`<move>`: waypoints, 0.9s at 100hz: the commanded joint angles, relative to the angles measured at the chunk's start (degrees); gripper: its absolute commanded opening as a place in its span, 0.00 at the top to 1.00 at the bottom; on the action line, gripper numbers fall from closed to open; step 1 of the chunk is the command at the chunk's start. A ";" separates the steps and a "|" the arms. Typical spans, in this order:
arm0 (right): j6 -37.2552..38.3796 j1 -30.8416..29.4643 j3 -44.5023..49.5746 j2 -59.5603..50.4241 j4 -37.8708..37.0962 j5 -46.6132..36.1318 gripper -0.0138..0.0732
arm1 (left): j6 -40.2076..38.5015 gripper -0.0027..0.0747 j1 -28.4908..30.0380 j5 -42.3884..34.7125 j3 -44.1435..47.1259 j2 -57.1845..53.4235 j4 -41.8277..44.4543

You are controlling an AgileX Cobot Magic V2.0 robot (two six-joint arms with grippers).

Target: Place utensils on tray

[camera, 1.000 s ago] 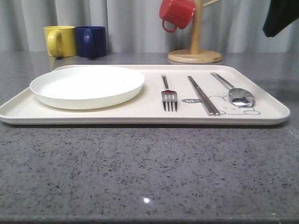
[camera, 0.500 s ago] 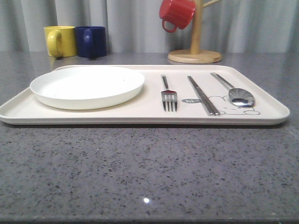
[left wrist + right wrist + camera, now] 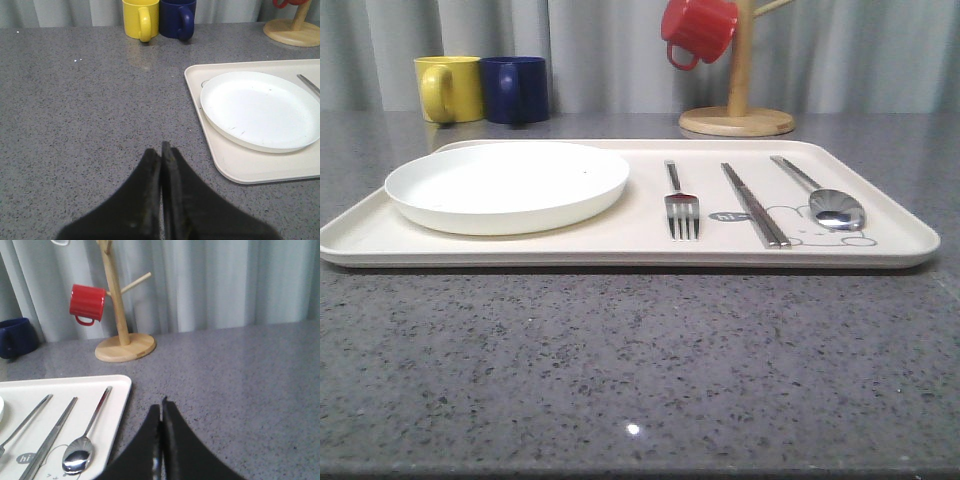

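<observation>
**Cutlery laid out on the tray, both grippers closed and empty**

Closest to me, my left gripper [image 3: 161, 150] sits over bare grey table [image 3: 640, 370] with its fingers pressed together and nothing between them, off to the left of the tray [image 3: 620, 245]. My right gripper [image 3: 161, 407] is likewise closed on nothing, over the table just beyond the tray's right edge.

Next, on the front camera, the cream tray lies flat across the table. On its left half rests a round white plate [image 3: 507, 185]. On its right half the three utensils lie side by side, apart from one another: the fork [image 3: 680, 205] nearest the plate with tines toward me, the chopsticks [image 3: 754, 203] in the middle as a tight pair across the "hi" bubble, and the spoon [image 3: 825, 198] furthest right, bowl toward me on the rabbit drawing.

Further back, a yellow mug [image 3: 448, 88] and a blue mug [image 3: 515, 89] stand touching at the left, and a red mug [image 3: 698, 30] hangs on a wooden mug tree [image 3: 737, 105] in front of the grey curtain.
</observation>
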 commanded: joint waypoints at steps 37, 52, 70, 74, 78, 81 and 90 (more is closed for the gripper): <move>-0.87 -0.35 9.50 -6.49 -4.19 -6.41 0.91 | -0.44 0.99 -0.49 -4.13 -1.50 0.67 -0.47; -0.87 -0.55 15.70 -6.49 -4.08 -13.50 0.91 | -0.44 0.99 -0.49 -4.13 -1.50 0.67 -0.47; -4.31 -3.61 16.12 -8.44 -1.02 -10.63 0.91 | -0.44 0.99 -0.49 -4.13 -1.50 0.67 -0.47; -5.99 -4.52 16.12 -9.35 0.12 -10.05 0.91 | -0.44 0.99 -0.49 -4.13 -1.50 0.67 -0.47; -7.31 -5.28 16.12 -10.66 1.76 -8.90 0.91 | -0.44 0.99 -0.49 -4.13 -1.50 0.67 -0.47; -7.75 -5.68 16.18 -11.62 2.51 -8.08 0.91 | -0.44 0.99 -0.49 -4.13 -1.50 0.67 -0.47; -7.92 -6.10 16.23 -15.03 2.73 -5.69 0.91 | -0.44 0.99 -0.49 -4.13 -1.50 0.67 -0.47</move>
